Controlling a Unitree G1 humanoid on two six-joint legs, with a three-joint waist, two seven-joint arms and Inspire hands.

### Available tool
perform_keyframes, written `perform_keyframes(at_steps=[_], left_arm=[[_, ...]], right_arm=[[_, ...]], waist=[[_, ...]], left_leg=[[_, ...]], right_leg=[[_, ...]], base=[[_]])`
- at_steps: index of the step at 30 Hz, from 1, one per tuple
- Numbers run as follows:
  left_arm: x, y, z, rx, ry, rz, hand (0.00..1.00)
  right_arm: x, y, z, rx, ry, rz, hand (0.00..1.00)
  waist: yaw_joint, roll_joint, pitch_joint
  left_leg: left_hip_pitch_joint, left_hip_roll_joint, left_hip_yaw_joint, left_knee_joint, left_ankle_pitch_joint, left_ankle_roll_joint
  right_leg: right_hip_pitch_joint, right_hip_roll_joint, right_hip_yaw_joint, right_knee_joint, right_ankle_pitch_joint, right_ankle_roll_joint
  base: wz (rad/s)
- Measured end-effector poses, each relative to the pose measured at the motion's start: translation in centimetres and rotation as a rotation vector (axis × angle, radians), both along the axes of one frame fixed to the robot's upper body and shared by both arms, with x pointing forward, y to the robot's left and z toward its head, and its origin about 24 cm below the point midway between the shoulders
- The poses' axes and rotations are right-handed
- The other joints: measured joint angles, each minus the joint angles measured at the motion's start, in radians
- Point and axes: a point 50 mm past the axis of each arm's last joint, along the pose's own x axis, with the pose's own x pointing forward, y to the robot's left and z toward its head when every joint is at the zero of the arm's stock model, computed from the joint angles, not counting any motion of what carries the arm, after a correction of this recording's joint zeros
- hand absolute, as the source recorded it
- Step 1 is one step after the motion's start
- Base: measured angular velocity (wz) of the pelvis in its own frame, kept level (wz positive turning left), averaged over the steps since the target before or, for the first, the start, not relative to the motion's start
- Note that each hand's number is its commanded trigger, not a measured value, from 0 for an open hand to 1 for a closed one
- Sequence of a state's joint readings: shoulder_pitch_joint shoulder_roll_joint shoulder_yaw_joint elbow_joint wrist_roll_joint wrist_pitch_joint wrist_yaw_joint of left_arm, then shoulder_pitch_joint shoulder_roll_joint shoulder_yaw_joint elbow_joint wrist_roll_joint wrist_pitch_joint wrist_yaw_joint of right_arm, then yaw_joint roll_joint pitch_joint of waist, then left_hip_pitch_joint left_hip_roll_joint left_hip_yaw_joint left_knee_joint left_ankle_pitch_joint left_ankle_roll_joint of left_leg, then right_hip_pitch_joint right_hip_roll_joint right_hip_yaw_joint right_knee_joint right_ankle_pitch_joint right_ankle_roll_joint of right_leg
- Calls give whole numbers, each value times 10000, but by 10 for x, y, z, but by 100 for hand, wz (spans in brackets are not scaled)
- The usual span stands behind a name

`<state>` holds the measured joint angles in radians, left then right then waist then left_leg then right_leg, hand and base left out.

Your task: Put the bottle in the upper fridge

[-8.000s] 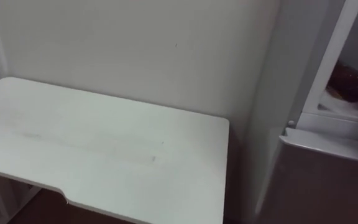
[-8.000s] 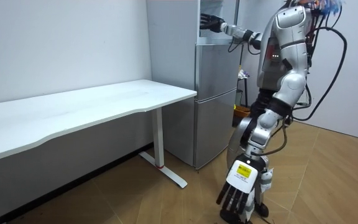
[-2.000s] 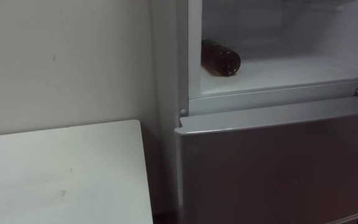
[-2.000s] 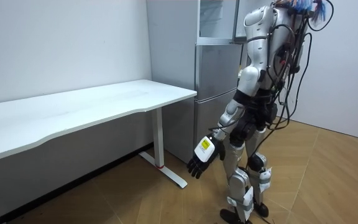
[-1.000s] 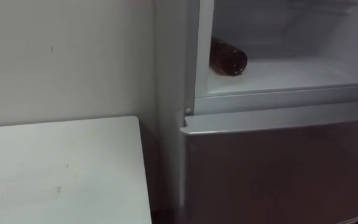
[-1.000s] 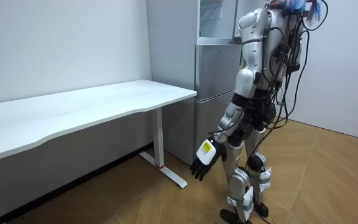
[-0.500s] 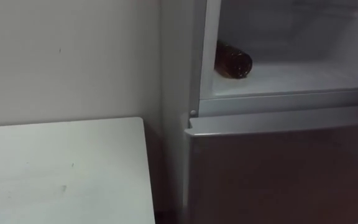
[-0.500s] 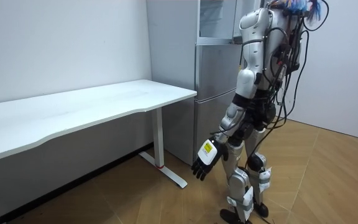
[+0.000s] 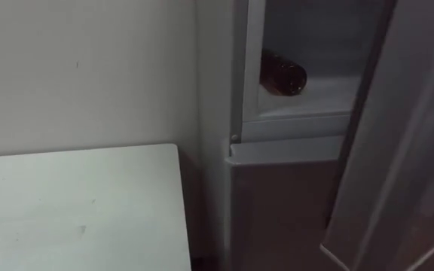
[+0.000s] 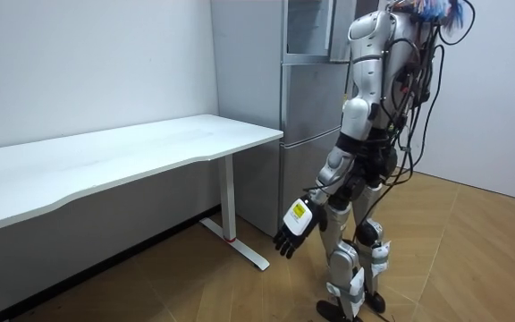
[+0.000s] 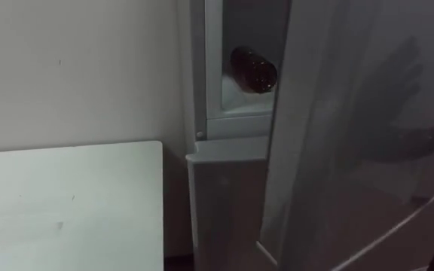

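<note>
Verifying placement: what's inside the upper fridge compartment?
A dark bottle lies on its side on the white shelf. The fridge door covers everything further right, so that part cannot be seen.

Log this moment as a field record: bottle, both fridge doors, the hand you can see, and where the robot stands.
bottle: brown, lying on its side inside the upper compartment
upper door: swung partway across the opening, not shut
lower door: shut
left hand: hangs open at the robot's side, holding nothing
robot: stands facing the fridge, with the white table to its left
</note>
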<state>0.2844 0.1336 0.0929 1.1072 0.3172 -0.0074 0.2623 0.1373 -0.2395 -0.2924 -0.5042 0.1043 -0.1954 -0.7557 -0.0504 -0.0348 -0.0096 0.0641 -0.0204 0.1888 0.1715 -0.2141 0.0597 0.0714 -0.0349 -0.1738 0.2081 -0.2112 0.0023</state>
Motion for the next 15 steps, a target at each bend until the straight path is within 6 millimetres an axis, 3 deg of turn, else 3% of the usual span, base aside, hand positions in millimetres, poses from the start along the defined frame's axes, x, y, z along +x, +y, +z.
perform_keyframes(at_steps=[15], left_arm=[[13, 0, 0, 3, -354, -108, 0]], right_arm=[[8, 21, 7, -1080, 29, 1095, 0]], waist=[[289, 9, 16]], left_leg=[[-9, 71, 3, 2, -18, -55]], right_leg=[[12, 22, -346, -50, 25, -29]], base=[[0]])
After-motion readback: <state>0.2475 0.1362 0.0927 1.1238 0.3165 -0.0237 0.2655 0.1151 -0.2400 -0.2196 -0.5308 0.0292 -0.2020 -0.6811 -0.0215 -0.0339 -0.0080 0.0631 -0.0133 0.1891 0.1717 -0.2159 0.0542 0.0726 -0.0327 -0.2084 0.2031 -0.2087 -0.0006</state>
